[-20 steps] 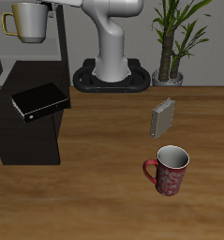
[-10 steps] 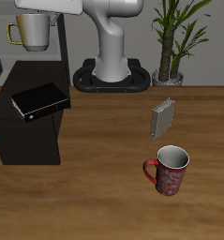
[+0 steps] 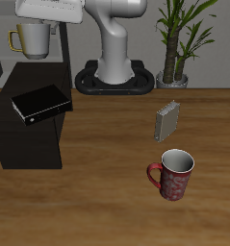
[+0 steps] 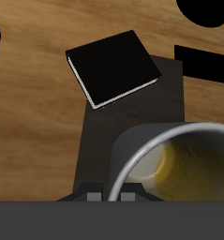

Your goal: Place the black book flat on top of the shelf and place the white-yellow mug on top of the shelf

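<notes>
The black book [image 3: 41, 104] lies flat on the top of the shelf [image 3: 30, 144], near the shelf's front. My gripper [image 3: 47, 27] is shut on the rim of the white-yellow mug [image 3: 32, 40] and holds it upright in the air above the back part of the shelf. The mug's yellow handle points away from the robot base. In the wrist view the mug [image 4: 179, 164] fills the space close under the gripper [image 4: 111, 195]. Beyond it are the black book [image 4: 113, 67] and the dark shelf top [image 4: 109, 141].
A dark red patterned mug [image 3: 172, 175] stands on the right part of the table. A small grey ribbed book [image 3: 166, 121] stands upright behind it. A potted plant [image 3: 174, 43] and the robot base [image 3: 112, 77] are at the back.
My gripper has moved down with the white-yellow mug, closer to the shelf top. The black book and the other things have not moved.
</notes>
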